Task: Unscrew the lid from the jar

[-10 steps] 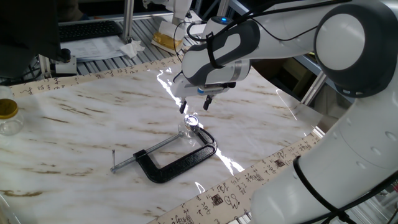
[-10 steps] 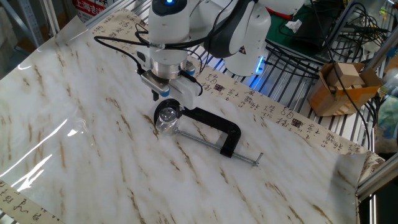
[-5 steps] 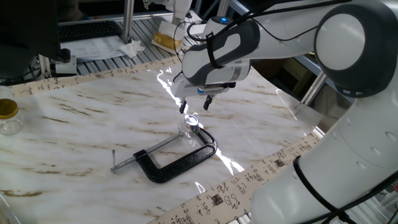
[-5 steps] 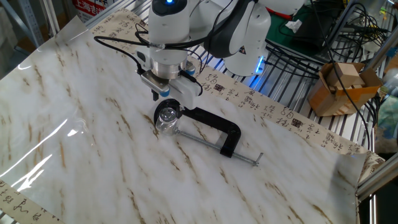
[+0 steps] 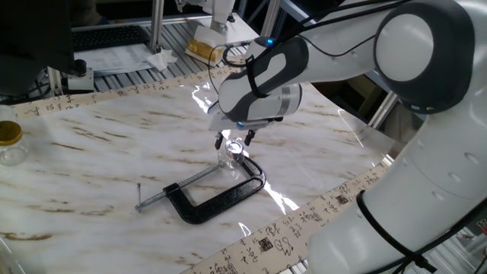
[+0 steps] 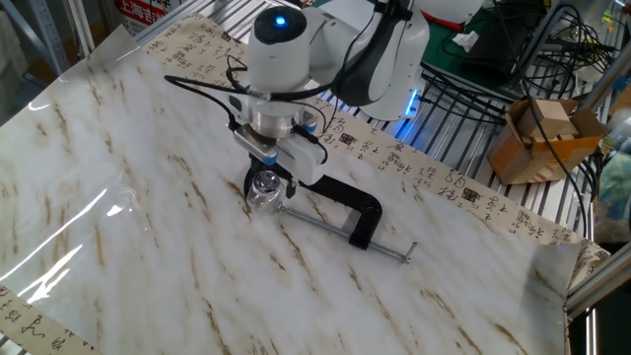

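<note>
End effector fingers spread, straddling the lid of the jar; contact apparently not made.

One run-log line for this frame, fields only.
phase: approach | gripper: open, fingers either side of lid, contact unclear | jar: upright on table, held in C-clamp | lid: on

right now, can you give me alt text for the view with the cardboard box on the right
A white robot arm lowers its gripper over a tiny clear jar held in a black C-clamp on a marble-patterned table. The jaws flank the lid; contact is unclear.
</note>
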Controlling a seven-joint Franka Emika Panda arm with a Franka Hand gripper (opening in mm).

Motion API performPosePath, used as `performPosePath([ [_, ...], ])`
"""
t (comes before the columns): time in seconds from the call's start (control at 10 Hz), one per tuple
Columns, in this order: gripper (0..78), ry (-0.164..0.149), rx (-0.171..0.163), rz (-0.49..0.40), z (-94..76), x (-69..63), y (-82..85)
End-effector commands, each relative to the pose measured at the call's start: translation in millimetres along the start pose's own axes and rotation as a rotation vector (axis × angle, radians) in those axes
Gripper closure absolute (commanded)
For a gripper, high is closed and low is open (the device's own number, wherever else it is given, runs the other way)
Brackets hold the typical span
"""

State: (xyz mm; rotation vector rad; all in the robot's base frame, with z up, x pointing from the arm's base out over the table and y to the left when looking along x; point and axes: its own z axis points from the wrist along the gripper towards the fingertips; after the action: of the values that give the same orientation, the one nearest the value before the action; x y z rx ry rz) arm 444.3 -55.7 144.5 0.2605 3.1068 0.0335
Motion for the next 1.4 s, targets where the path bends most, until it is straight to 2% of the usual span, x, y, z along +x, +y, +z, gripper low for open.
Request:
performPosePath([
  [0.1,0.2,-0.011,0.001,-0.007,1.2,-1.6,-3.5],
  [0.4,0.2,-0.013,0.004,0.007,2.9,-2.9,-7.0],
  [0.5,0.2,-0.012,0.004,0.038,2.9,-3.0,-7.3],
  [0.6,0.2,-0.011,0.002,0.110,2.9,-2.9,-7.3],
  [0.7,0.2,0.010,0.007,0.210,3.4,-2.5,-7.8],
  [0.8,0.2,0.013,0.009,0.275,3.7,-2.8,-8.6],
  [0.9,0.2,0.011,0.014,0.412,3.8,-3.1,-10.0],
  [1.0,0.2,0.010,0.014,0.455,3.9,-3.2,-10.4],
  [1.1,0.2,0.014,0.010,0.653,4.2,-3.4,-10.9],
  [1.2,0.2,0.016,0.009,0.792,4.2,-3.4,-10.9],
  [1.3,0.2,0.016,0.008,0.827,4.2,-3.4,-10.9],
  [1.4,0.2,0.006,-0.007,0.964,4.2,-3.4,-10.9],
])
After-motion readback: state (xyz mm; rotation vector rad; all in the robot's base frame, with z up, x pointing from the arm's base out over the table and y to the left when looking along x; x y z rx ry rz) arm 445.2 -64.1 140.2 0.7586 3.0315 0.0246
